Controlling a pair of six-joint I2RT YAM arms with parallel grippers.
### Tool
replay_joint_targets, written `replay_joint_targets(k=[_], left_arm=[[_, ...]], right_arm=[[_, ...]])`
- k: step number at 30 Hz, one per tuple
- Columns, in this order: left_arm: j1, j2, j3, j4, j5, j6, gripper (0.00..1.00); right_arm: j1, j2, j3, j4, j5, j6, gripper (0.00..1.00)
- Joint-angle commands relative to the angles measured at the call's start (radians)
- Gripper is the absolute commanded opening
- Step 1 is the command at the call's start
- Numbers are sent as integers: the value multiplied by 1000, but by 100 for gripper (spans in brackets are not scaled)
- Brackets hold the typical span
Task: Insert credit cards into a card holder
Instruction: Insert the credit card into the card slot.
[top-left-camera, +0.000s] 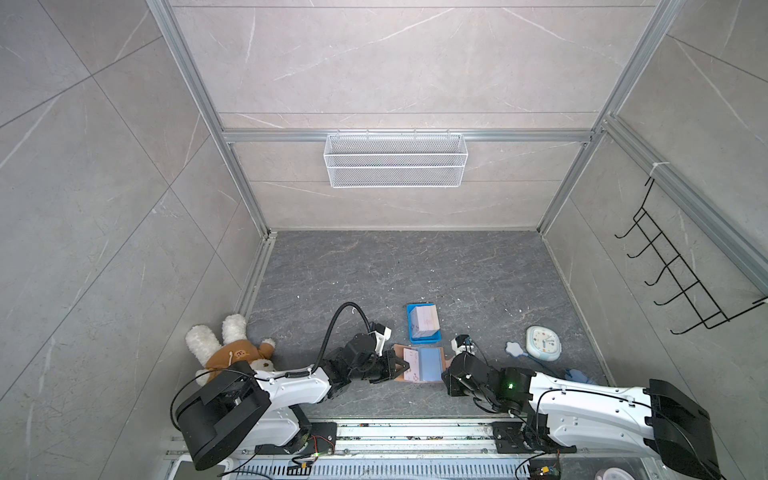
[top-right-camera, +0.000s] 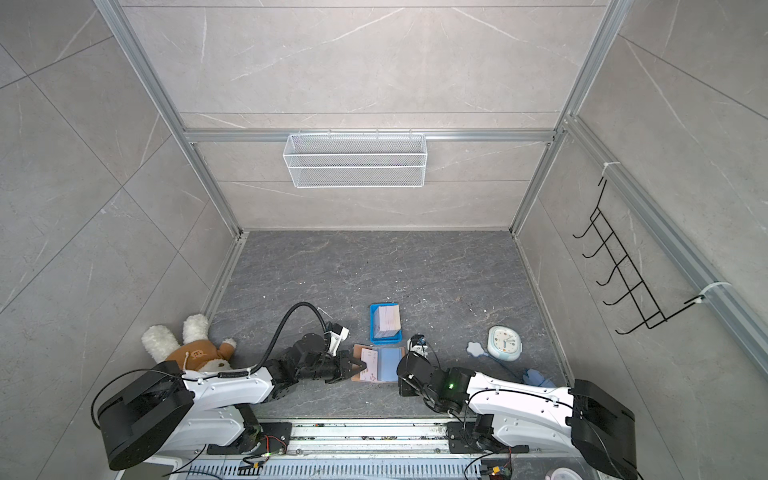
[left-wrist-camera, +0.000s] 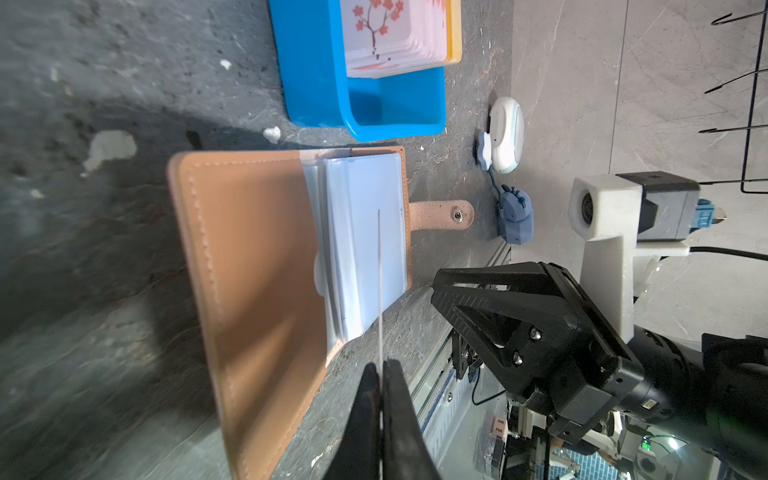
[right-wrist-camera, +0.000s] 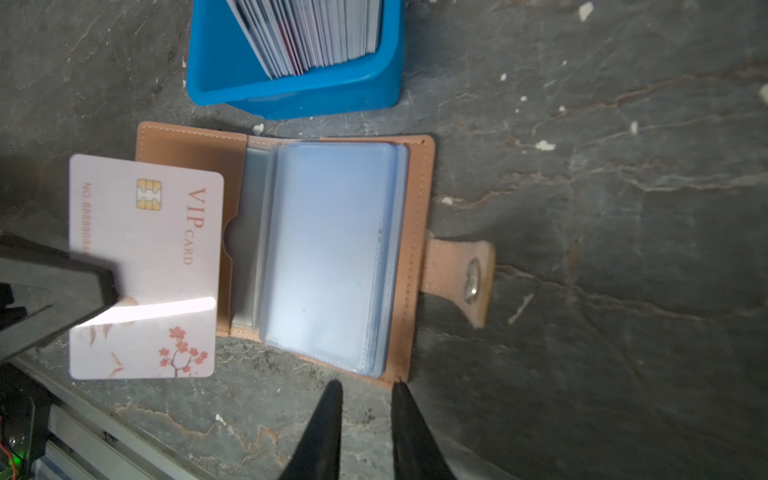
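Observation:
The tan card holder lies open on the dark floor, its bluish clear sleeves facing up. My left gripper is shut on one pale pink credit card with a chip and blossom print. It holds the card over the holder's left flap, seen edge-on in the left wrist view. My right gripper stands slightly open with nothing in it. Its tips sit at the holder's near corner by the sleeves. Several more credit cards stand in a blue tray just behind the holder.
A plush bear lies at the left wall. A pale clock and a small blue toy sit at the right. A wire basket hangs on the back wall and a black hook rack on the right wall.

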Motion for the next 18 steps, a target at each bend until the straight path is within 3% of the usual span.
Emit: replay_joint_targets(k=[1,18], left_arm=[[-13,11,41,19,12,20,0],[-13,62,51,38,-47,-20,0]], right_arm=[[8,17,-1,-4,34,33,24],[8,125,26,18,78,50,17]])
